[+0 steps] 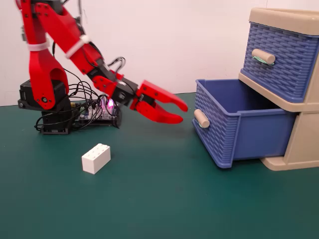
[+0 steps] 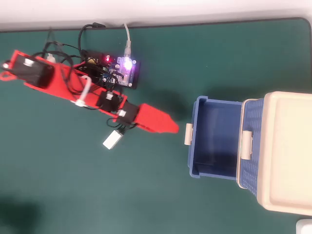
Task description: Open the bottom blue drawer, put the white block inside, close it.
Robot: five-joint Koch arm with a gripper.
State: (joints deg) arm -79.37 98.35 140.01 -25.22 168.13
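Observation:
The bottom blue drawer (image 1: 239, 130) stands pulled far out of the beige cabinet (image 1: 304, 144), its inside (image 2: 217, 141) bare, its plain beige handle (image 1: 201, 118) facing the arm. My red gripper (image 1: 181, 113) hangs open and empty above the mat, a short way left of that handle; from overhead the gripper (image 2: 174, 128) shows as a single wedge pointing at the drawer. The white block (image 1: 96, 158) lies on the green mat, front left in the fixed view. Overhead, the white block (image 2: 112, 140) sits just beneath my forearm.
The top blue drawer (image 1: 279, 62) is shut above the open one. The arm base (image 1: 42, 102) and a lit controller board (image 2: 122, 68) with cables sit at the back left. The mat's rear edge (image 2: 195, 23) meets a white wall.

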